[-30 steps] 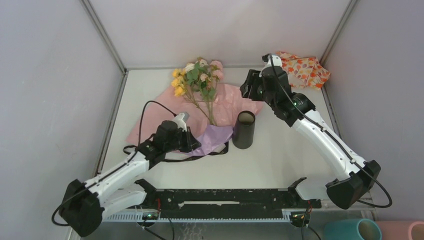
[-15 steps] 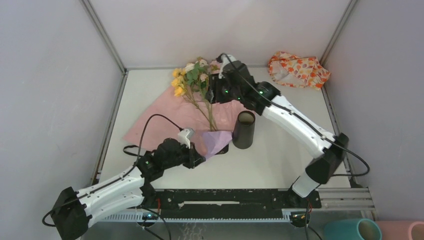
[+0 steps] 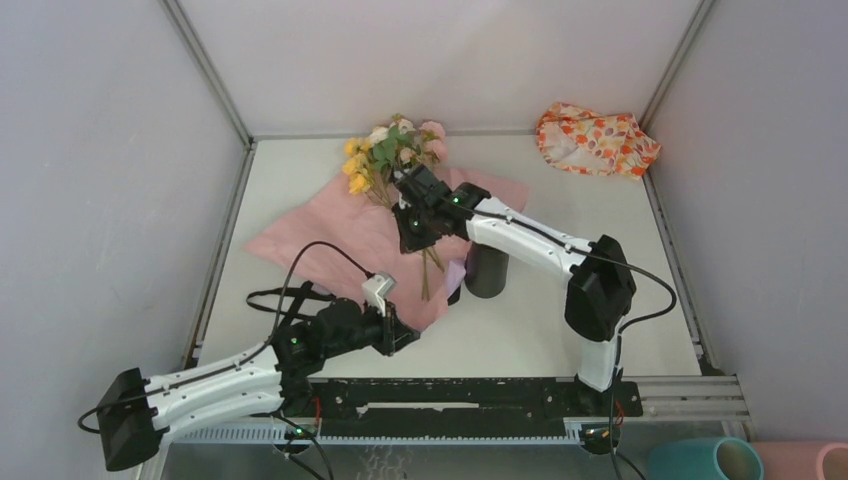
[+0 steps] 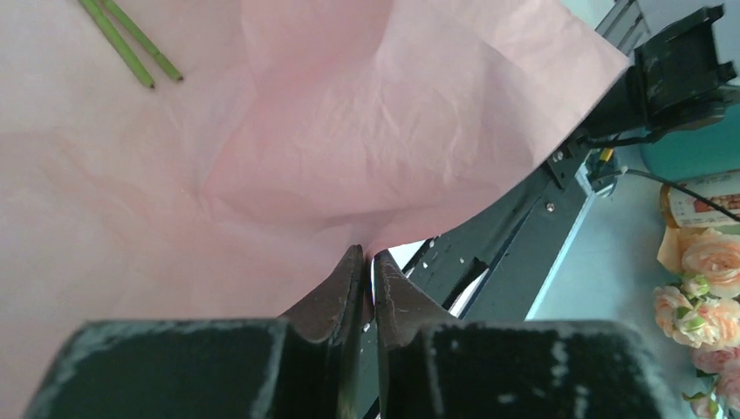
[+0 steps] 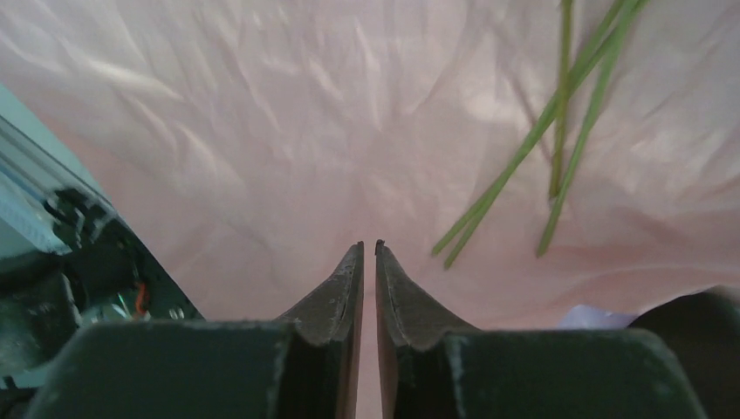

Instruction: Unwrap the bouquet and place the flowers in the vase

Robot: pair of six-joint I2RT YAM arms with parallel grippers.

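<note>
Only up close: pink paper between left gripper tips.

Robot lab cell, plain grey walls, metal frame posts, white table

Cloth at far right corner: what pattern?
Orange flower print on pale ground; cloth shows only in top view.

The white table before me carries a black vase, which stands upright near its middle. Left of the vase, a crinkled pink paper lies spread open and reaches just beside it. Well behind the vase, to the right, an orange-flowered cloth lies crumpled.
</note>
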